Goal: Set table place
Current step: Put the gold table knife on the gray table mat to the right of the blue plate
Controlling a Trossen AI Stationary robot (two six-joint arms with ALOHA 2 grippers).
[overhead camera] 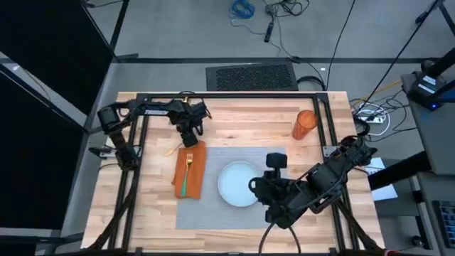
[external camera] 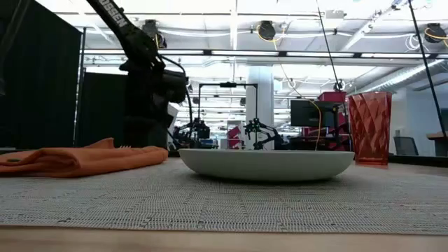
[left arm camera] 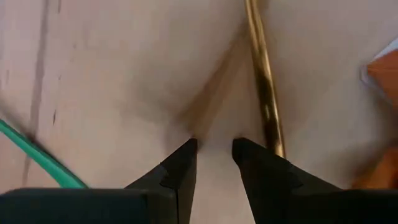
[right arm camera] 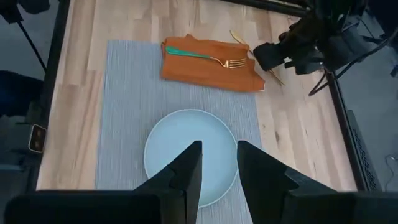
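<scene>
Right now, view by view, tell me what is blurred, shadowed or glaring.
Left wrist view: soft focus; the gold utensil handle and the left gripper cast a dark shadow on the table. Low view: placemat foreground is blurred, ceiling lights glare, the orange glass glows backlit. High view: even light, the plate reads clearly. Right wrist view: sharp; fork on the napkin.
</scene>
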